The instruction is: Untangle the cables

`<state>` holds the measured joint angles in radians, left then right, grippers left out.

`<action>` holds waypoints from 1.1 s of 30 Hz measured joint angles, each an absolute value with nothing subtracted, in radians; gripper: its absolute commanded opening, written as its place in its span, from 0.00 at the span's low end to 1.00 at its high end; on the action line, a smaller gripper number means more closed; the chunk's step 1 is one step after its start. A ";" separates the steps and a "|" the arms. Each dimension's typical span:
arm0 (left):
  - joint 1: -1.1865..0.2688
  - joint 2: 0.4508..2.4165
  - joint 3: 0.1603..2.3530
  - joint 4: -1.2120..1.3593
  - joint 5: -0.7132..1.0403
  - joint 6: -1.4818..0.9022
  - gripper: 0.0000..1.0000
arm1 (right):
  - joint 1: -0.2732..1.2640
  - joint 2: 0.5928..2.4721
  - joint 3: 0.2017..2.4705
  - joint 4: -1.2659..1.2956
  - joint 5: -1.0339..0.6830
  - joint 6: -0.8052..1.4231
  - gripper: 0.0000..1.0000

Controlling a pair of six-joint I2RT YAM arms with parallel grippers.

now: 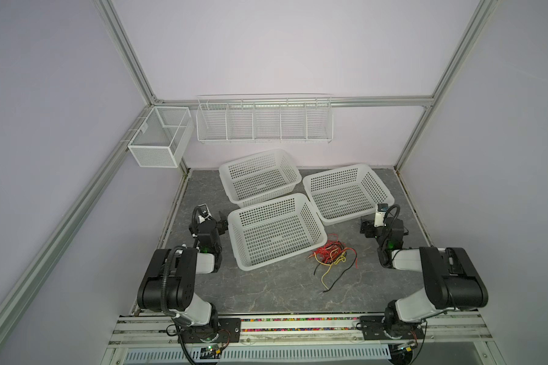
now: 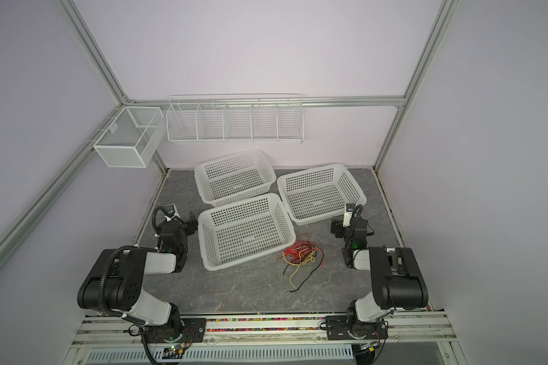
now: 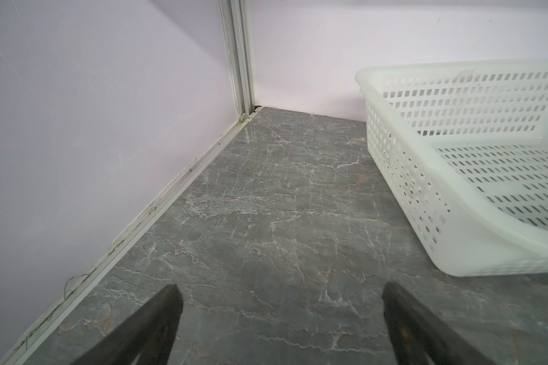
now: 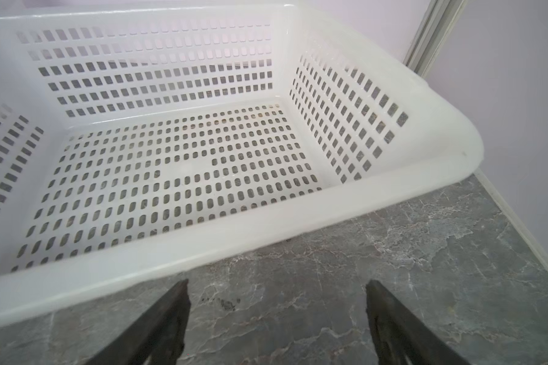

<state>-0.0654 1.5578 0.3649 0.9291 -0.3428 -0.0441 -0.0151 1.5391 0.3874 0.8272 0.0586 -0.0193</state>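
Holds nothing: left jaws and right jaws both spread wide over the bench (image 1: 266,294). Leaves the cables (image 1: 332,257) tangled on it just right of the near basket (image 1: 276,232), tails trailing frontward. Probably calls for the right arm (image 1: 437,271), the nearer one, reaching frontward and inward from its jaws.

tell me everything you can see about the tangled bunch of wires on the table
The tangled bunch of thin red, yellow and black cables lies loose on the grey marble-patterned tabletop, just right of the nearest white perforated plastic basket in both top views; whether they touch cannot be told. Crinkly red strands pile at the far side, yellow ones loop through the middle, and a yellow and a black end trail toward the front. Neither wrist view shows it.
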 measured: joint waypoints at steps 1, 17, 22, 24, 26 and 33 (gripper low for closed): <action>-0.065 1.558 0.365 0.929 -0.343 -0.044 0.99 | -0.015 1.539 0.387 0.827 0.059 -0.019 0.88; -0.067 1.558 0.369 0.915 -0.317 -0.032 0.99 | -0.015 1.539 0.387 0.827 0.059 -0.019 0.88; -0.067 1.558 0.369 0.915 -0.316 -0.031 0.99 | -0.015 1.539 0.387 0.827 0.059 -0.019 0.88; -0.067 1.558 0.369 0.915 -0.316 -0.031 0.99 | -0.015 1.539 0.387 0.827 0.059 -0.019 0.88; -0.067 1.558 0.369 0.915 -0.316 -0.030 0.99 | -0.015 1.539 0.387 0.827 0.059 -0.019 0.88; -0.067 1.558 0.369 0.915 -0.316 -0.029 0.99 | -0.015 1.539 0.387 0.827 0.059 -0.019 0.88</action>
